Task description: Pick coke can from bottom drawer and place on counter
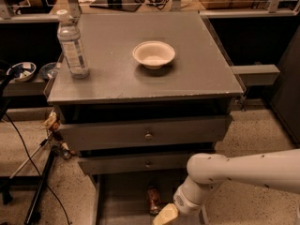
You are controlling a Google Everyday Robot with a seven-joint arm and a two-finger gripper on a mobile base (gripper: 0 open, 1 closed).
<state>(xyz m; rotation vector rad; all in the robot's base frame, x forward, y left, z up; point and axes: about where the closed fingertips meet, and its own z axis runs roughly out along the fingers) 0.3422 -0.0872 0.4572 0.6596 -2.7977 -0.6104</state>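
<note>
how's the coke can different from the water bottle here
The coke can sits low in the bottom drawer; the water bottle stands on the counter. The coke can is dark red and short; the water bottle is clear, taller, white-capped. The gripper hangs just beside the coke can, far from the water bottle. Both are drink containers.
</note>
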